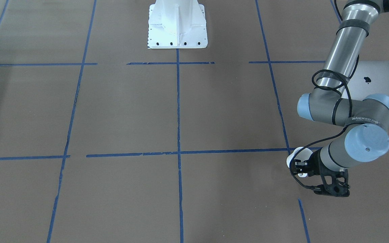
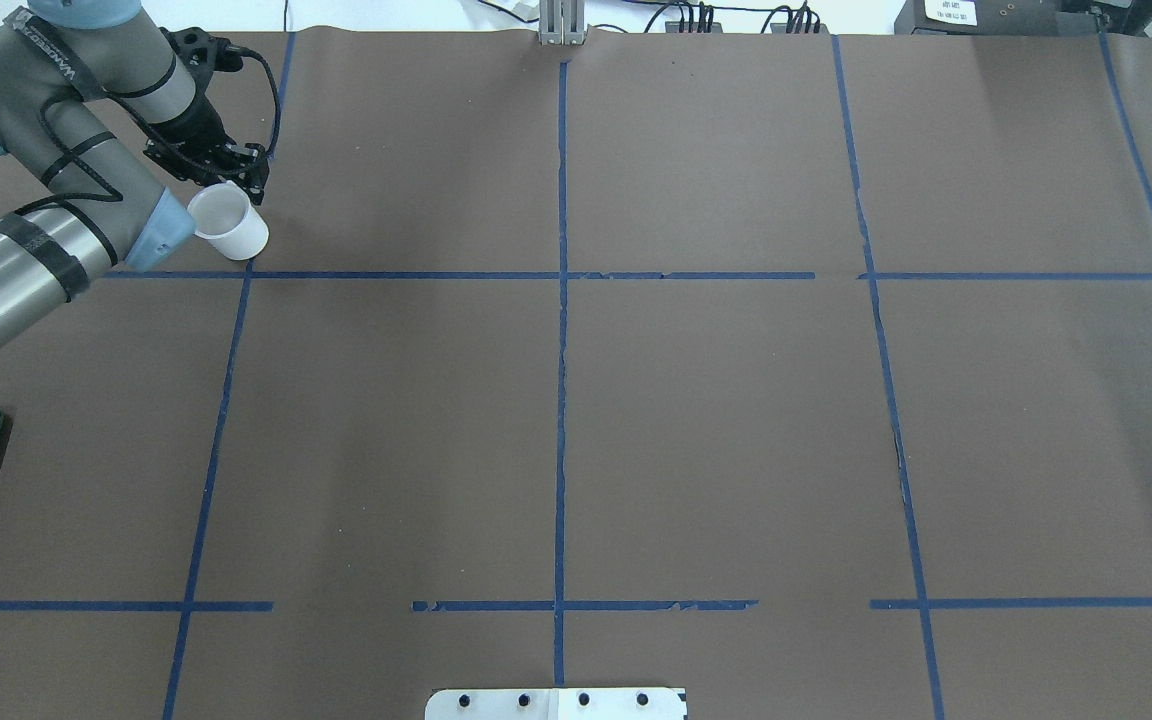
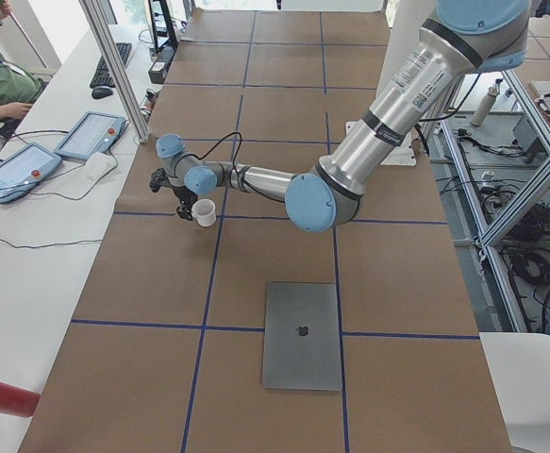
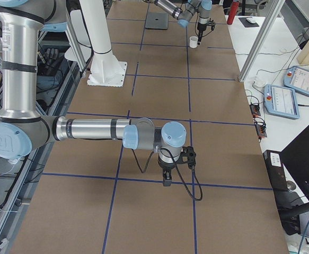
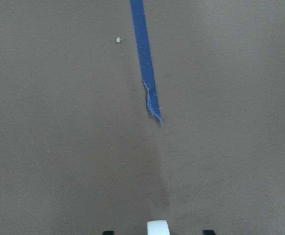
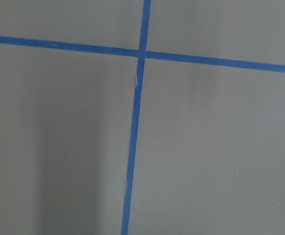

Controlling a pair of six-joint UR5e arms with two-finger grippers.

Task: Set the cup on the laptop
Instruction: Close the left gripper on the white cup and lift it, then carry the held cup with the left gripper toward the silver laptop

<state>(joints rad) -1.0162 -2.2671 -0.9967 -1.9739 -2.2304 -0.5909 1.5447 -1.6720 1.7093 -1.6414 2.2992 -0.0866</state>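
The small white cup (image 2: 228,225) stands at the table's far left, on the operators' side; it also shows in the front view (image 1: 295,158) and the left side view (image 3: 203,212). My left gripper (image 2: 231,170) hangs right over the cup's far edge. In the left wrist view a small white piece of the cup (image 5: 158,227) sits between two dark fingertips (image 5: 108,232) that stand wide apart, so the gripper is open. The silver-grey laptop (image 3: 302,335) lies flat with its lid shut, nearer the robot (image 1: 377,81). My right gripper (image 4: 166,177) points down over bare table; I cannot tell its state.
The brown table is marked with a grid of blue tape (image 2: 561,275). The robot's white base (image 1: 177,25) stands at the table's middle edge. Operator tablets (image 3: 86,137) and a keyboard lie on a side desk beyond the cup.
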